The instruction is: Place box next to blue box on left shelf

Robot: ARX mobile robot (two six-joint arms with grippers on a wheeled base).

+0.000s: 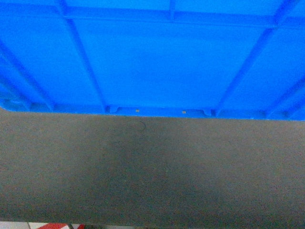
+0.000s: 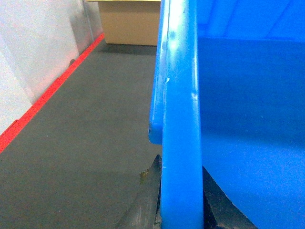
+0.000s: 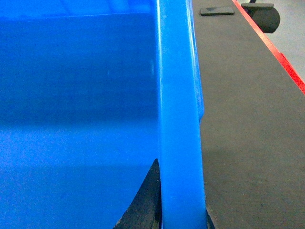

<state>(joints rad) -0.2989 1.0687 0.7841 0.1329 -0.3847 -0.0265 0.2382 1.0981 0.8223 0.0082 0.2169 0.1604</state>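
Large bright-blue box filling upper half of head view, ribbed outer wall facing camera, raised vertical and diagonal ribs across it, lower edge running level across the frame. Two small pale squares along that lower edge. Whether resting on or held just above the dark grey surface below it, cannot tell from this view. Surface matte, finely textured, taking up the lower half of head view; sliver of red and white at bottom left corner.

Left wrist view: thick rim of box running up the middle, smooth blue interior to its right, grey surface to its left. Left hand closed on the rim, one dark finger outside the wall, another dark finger inside, rim pinched between. Red strip along far left edge of surface, pale wall beyond. Brown cardboard carton at far end of surface, well apart from the hand.

Right wrist view: same arrangement mirrored. Rim up the middle, smooth interior to left, grey surface to right. Right hand closed on the rim, dark finger inside the wall clear; outer finger barely showing at bottom edge. Red strip along right edge. Small dark flat piece and dark rounded object at far end, details too small to tell.
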